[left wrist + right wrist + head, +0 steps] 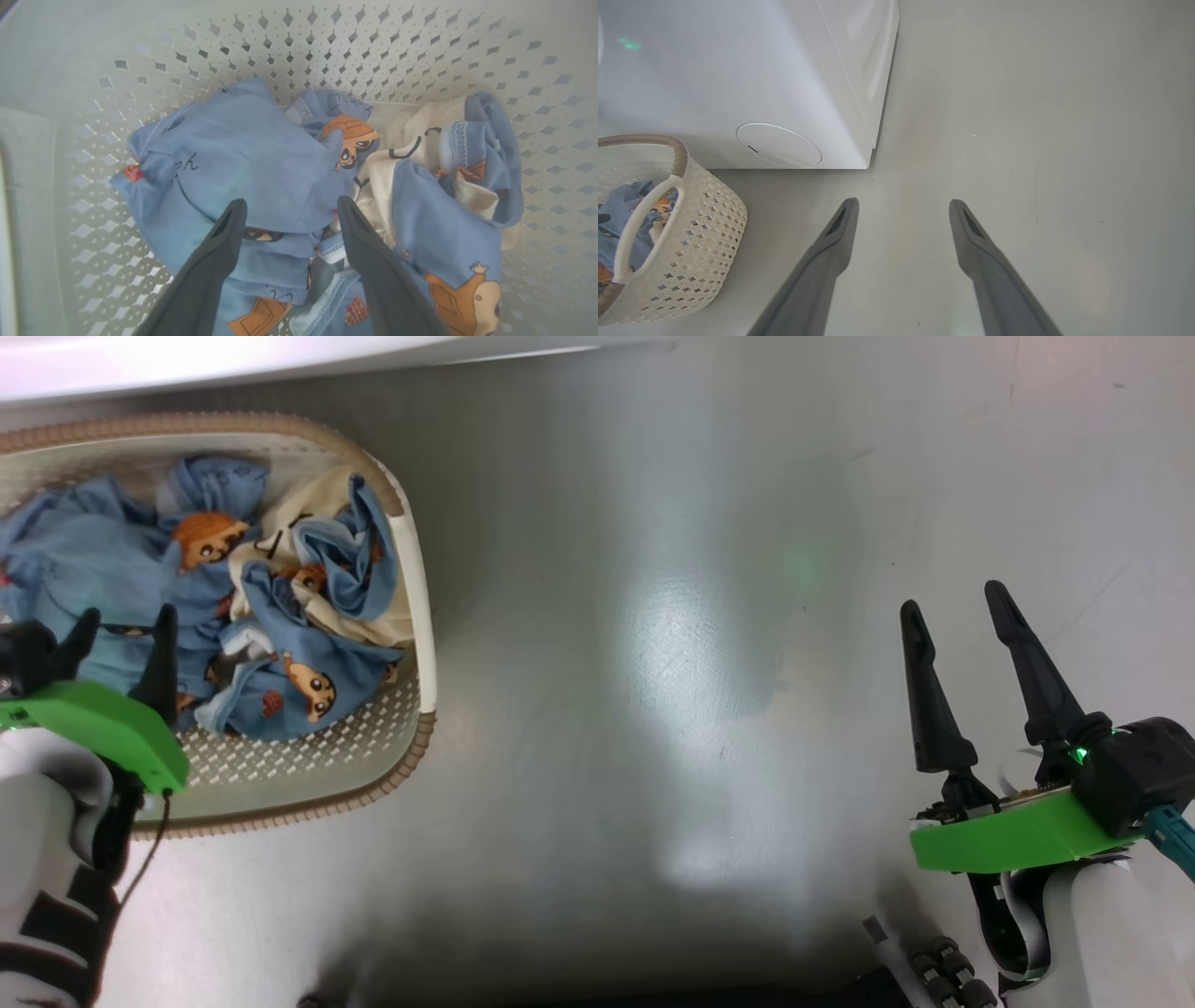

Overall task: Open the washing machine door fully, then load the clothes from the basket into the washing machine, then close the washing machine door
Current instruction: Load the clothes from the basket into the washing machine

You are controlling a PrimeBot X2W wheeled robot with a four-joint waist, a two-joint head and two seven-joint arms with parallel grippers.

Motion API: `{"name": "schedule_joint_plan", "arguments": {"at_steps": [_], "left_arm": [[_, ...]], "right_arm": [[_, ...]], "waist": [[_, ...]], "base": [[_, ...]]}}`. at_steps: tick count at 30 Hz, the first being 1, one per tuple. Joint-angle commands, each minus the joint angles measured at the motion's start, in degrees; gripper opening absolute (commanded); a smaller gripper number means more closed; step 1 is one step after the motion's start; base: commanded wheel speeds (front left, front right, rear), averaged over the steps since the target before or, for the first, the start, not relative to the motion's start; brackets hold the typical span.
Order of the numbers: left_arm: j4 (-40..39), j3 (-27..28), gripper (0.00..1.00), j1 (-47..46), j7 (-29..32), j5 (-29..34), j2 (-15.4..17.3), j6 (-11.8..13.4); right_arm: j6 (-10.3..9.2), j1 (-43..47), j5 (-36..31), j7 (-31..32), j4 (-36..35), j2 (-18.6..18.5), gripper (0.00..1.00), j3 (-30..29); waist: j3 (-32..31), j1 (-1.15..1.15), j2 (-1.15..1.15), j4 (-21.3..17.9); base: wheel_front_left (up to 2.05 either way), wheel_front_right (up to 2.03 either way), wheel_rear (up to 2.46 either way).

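Note:
The cream perforated basket (411, 579) with a brown woven rim stands on the floor at the left, in front of the white washing machine (187, 359). Light-blue clothes (121, 560) with orange bears and cream parts lie crumpled inside. My left gripper (126, 621) hangs open inside the basket, its tips just over the blue fabric (261, 172), holding nothing. My right gripper (952, 597) is open over bare floor at the right, far from the basket. The right wrist view shows the machine's lower front corner (784, 93) and the basket (710, 219). The washing machine door is out of view.
A round white filter cap (780, 145) sits low on the machine's front. Glossy grey floor (700, 663) stretches between the basket and my right arm. Dark parts of my base (934, 980) show at the bottom edge.

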Motion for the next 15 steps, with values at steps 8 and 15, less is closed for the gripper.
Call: {"name": "schedule_joint_plan", "arguments": {"at_steps": [8,15], "left_arm": [[5.6,-2.0,1.0,-3.3,-0.4,-0.7,4.8,-0.1],[10.8,-4.0,1.0,-5.9,0.4,-2.6,4.5,-0.1]], "right_arm": [[0.09,2.6,-0.2,-0.3,-2.0,0.2,1.0,1.4],[0.09,3.4,-0.2,-0.3,-2.4,0.2,1.0,1.4]], "waist": [[1.0,0.0,0.0,-1.0],[1.1,0.0,0.0,-1.8]], "base": [[0.0,0.0,0.0],[0.0,0.0,0.0]]}}
